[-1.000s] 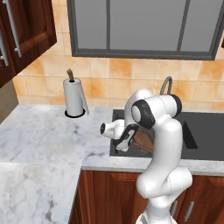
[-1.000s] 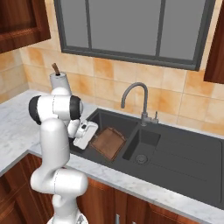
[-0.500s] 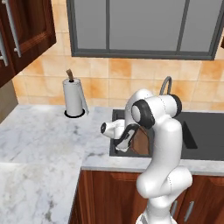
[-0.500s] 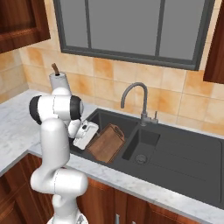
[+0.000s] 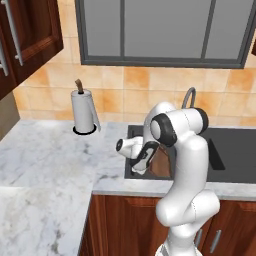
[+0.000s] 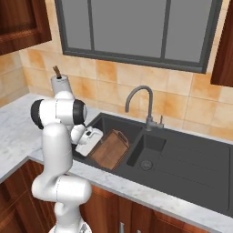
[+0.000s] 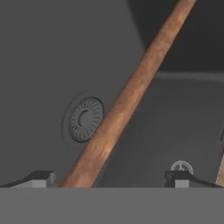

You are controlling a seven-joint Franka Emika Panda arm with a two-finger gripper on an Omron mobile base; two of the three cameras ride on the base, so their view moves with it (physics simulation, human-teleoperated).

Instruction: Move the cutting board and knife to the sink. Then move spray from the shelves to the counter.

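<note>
From my seat the room reads as a corner kitchen: dark wooden cabinets (image 5: 30, 35) up on the far left wall, orange-tan tiles behind, and a grey-framed window (image 5: 165, 32) above the basin. The surface (image 5: 45, 165) is white-grey marble running along the wall and turning toward me at its left corner, on reddish-brown cabinets. Near its back edge, left of the basin, a white paper towel roll (image 5: 82, 111) stands upright on its stand.

Moving right, the sink (image 6: 191, 157) is a dark grey recessed basin set into the surface, with a curved steel faucet (image 6: 141, 102) at its back edge. The cutting board (image 6: 109, 149) lies in the left compartment, tilted, leaning against the compartment's front side with its loop handle toward the back. In the hand view I see its brown edge (image 7: 127, 96) crossing diagonally over the grey basin floor, with a round drain (image 7: 85, 119) beside it.

The pincer (image 6: 89, 142) sits low at the left edge of the sink, just beside the board. In the hand view its two tips stand wide apart, one at either side of the board's edge and neither touching it, so I read the pincer (image 7: 111, 178) as open and holding nothing
</note>
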